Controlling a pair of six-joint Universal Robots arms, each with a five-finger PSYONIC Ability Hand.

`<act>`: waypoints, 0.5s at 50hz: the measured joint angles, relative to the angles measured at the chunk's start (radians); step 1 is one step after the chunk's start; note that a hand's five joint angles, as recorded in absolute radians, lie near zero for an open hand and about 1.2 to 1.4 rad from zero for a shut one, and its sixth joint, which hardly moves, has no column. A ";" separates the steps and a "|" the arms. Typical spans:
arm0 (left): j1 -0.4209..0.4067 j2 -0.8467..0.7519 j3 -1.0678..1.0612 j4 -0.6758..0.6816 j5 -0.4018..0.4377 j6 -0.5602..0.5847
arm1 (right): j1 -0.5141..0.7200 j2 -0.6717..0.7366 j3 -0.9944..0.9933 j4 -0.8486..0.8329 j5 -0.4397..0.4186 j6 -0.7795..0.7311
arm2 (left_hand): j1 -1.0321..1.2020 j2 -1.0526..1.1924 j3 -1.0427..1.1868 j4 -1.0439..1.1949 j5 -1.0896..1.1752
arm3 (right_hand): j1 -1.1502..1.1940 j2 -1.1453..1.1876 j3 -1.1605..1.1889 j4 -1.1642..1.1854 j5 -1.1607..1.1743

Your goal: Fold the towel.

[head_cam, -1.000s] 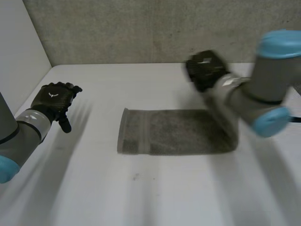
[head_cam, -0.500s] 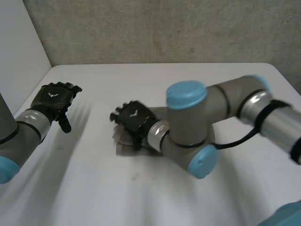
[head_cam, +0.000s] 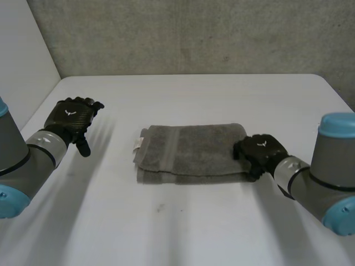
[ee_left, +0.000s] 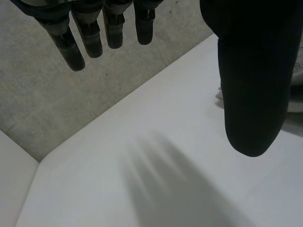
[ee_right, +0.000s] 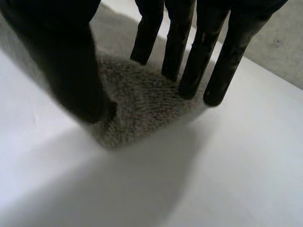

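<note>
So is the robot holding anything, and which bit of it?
Nothing is held. The right hand rests straight fingers on one end of the folded towel; the left hand hangs open over the table.

towel (head_cam: pixel 191 152) end hidden, under right hand (head_cam: pixel 260 151)

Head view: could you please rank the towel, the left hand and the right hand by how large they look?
1. towel, clearly the largest.
2. left hand and right hand: these look about alike, so I would not rank one above the other.
</note>
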 measured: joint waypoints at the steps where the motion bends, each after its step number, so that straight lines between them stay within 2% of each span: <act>1: -0.001 0.000 0.000 0.000 0.000 0.000 | -0.009 0.008 0.018 -0.022 0.000 -0.024 | 0.000 0.000 0.000 0.000 0.000 | 0.211 0.199 0.213 0.213 0.180; 3: -0.002 0.000 -0.001 -0.001 -0.001 0.000 | -0.017 0.018 0.028 -0.039 0.000 -0.047 | 0.000 0.000 0.000 0.000 0.000 | 0.451 0.391 0.412 0.406 0.404; 4: -0.002 0.000 -0.001 -0.001 -0.001 0.000 | -0.018 0.021 0.026 -0.045 0.000 -0.054 | 0.000 0.000 0.000 0.000 0.000 | 0.491 0.426 0.442 0.444 0.439; 12: -0.002 0.009 -0.017 -0.001 0.000 -0.001 | 0.042 0.015 -0.150 -0.071 0.057 -0.021 | 0.000 0.000 0.000 0.000 0.000 | 0.597 0.513 0.537 0.539 0.540; 20: 0.001 0.016 -0.032 0.000 0.000 0.000 | 0.268 0.117 -0.465 0.006 0.072 -0.008 | 0.000 0.000 0.000 0.000 0.000 | 0.604 0.520 0.544 0.546 0.542; 22: 0.002 0.017 -0.034 -0.001 -0.001 0.001 | 0.346 0.195 -0.587 0.075 0.056 -0.031 | 0.000 0.000 0.000 0.000 0.000 | 0.605 0.520 0.544 0.546 0.542; 23: 0.002 0.017 -0.034 -0.001 -0.001 0.001 | 0.346 0.195 -0.587 0.075 0.056 -0.031 | 0.000 0.000 0.000 0.000 0.000 | 0.605 0.520 0.544 0.546 0.542; 25: 0.003 0.018 -0.034 -0.001 -0.001 0.001 | 0.421 0.297 -0.718 0.175 0.024 -0.079 | 0.000 0.000 0.000 0.000 0.000 | 0.606 0.520 0.544 0.547 0.542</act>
